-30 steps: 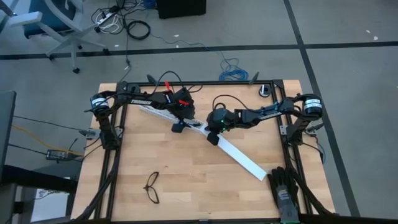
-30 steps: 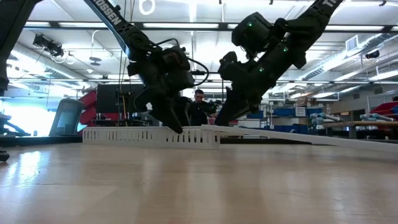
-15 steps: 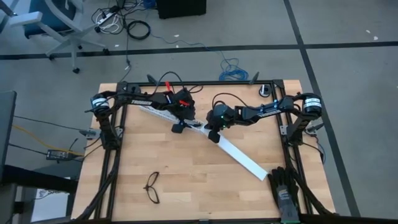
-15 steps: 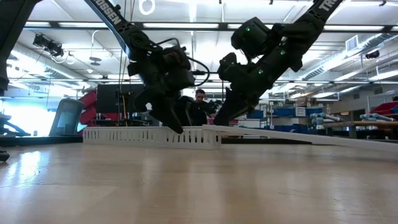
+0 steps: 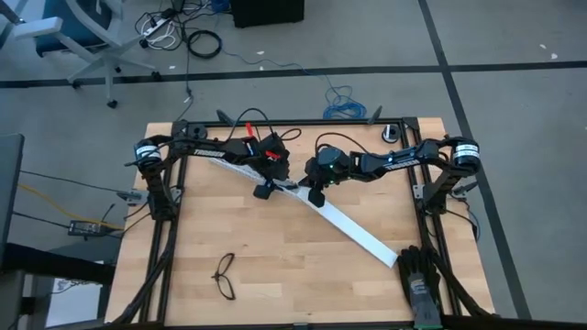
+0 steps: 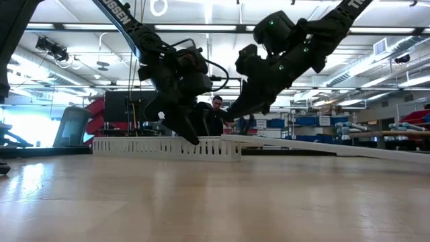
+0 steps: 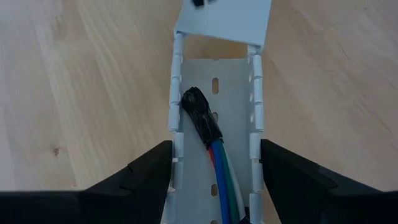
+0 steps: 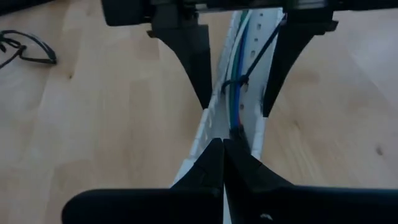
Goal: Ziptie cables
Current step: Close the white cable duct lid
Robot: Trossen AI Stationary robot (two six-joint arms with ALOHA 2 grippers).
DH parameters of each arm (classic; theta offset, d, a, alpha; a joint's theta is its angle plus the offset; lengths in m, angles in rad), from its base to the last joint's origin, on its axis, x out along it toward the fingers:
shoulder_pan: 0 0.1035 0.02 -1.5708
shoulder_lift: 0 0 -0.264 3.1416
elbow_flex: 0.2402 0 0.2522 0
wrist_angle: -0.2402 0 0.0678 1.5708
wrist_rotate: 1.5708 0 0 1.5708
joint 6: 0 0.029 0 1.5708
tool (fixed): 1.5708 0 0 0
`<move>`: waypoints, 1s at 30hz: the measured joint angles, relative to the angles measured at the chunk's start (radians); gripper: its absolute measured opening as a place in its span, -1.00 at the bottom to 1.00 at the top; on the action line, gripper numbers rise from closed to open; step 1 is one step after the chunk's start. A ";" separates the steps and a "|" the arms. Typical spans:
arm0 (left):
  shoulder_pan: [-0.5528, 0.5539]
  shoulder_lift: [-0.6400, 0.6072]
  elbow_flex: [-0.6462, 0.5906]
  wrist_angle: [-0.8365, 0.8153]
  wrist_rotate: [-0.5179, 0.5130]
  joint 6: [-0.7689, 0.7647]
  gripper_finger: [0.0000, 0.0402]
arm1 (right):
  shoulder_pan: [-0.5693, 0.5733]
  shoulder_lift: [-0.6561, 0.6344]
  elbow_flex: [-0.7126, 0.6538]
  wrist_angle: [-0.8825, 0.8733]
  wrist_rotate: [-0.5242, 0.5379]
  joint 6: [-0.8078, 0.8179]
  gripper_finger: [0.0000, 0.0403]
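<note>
1. R claw (image 8: pixel 222 142) is closed tight w/ nothing between its fingers. Its tips sit just short of the duct (image 7: pixel 233 81) end, pointing down its length.
2. Change: over the last sec R claw has come up off the lid (image 5: pixel 353 229) and slid a bit toward the duct. In the low view its tip now hangs clear above the duct end instead of resting down at it.
3. L claw (image 7: pixel 214 143) hasn't moved. Its fingers straddle the duct, pressed on both outer walls, so it's gripping the duct and pinning it to the table.
4. Cables (image 7: pixel 217 168) lie inside the duct between L claw's fingers, w/ the black taped end (image 7: pixel 200 115) toward the lid.
5. Ziptie (image 8: pixel 261 53) looks looped round the cables already. Its tail runs up and out past the duct wall, free of both claws.
6. Meaning, prob.: the loop is on but can't tell if it's cinched. R claw's lift looks like repositioning to get at the tail. It'd have to open first, and the tail is thin, so it's easy to miss.
</note>
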 joint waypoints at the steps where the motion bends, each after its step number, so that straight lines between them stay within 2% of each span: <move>1: 0.000 0.000 0.000 0.000 -0.001 0.000 0.21 | 0.003 -0.009 0.000 -0.007 0.000 0.001 -1.00; 9: 0.000 0.000 0.000 0.000 -0.006 -0.002 0.21 | 0.043 -0.043 -0.001 -0.248 -0.021 0.144 -1.00; 14: 0.000 0.000 0.000 0.000 -0.008 -0.003 0.21 | 0.073 -0.044 -0.001 -0.251 -0.024 0.161 -1.00; 19: 0.000 0.000 0.000 -0.001 -0.011 -0.005 0.21 | 0.054 -0.033 0.000 -0.296 -0.022 0.168 -1.00; 30: 0.000 0.000 0.001 -0.008 -0.011 -0.005 0.21 | 0.013 -0.016 0.001 -0.259 -0.033 0.071 -1.00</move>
